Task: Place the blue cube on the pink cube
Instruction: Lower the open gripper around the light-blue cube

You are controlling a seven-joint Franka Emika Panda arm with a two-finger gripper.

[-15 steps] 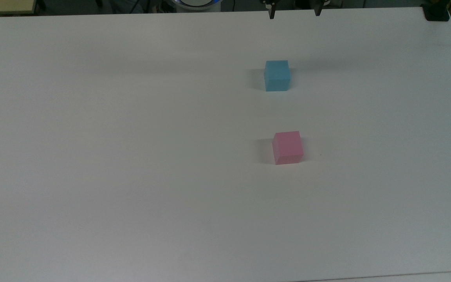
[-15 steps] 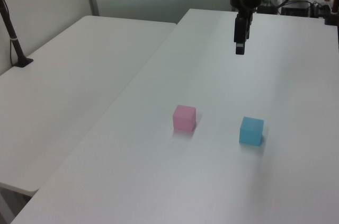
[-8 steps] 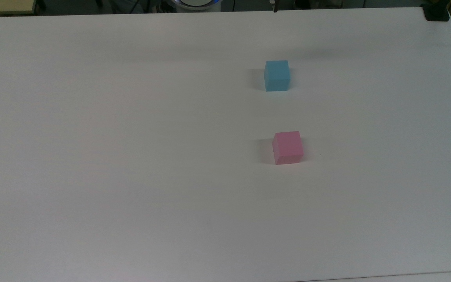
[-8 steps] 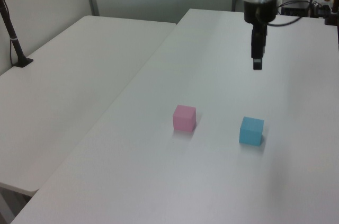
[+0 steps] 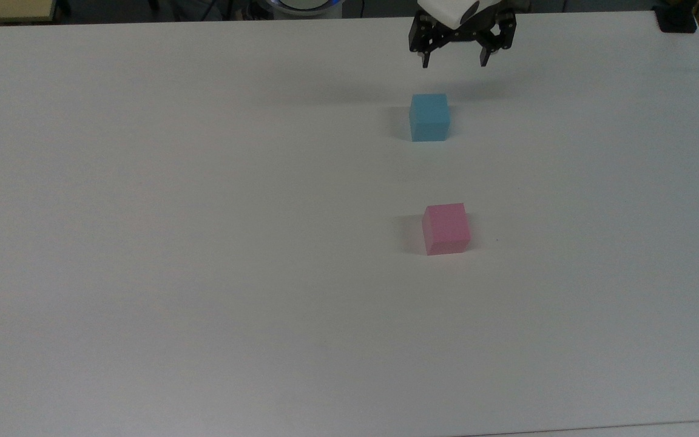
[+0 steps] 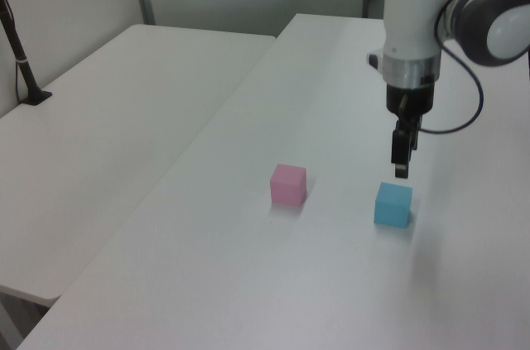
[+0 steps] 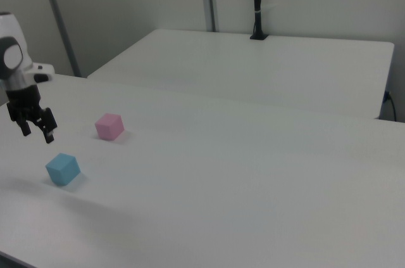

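Observation:
The light blue cube rests on the white table, and the pink cube sits apart from it, nearer the top view's bottom. My gripper hangs open in the air just above the blue cube and slightly toward the top view's upper right, touching nothing. Its two black fingers point down with a wide gap between them.
A second white table adjoins this one. A black post stands clamped at its far edge. A dark object sits at the top view's upper right table corner.
The arm has come down and forward from the table's far edge toward the blue cube over the last second. Both cubes have stayed in place.

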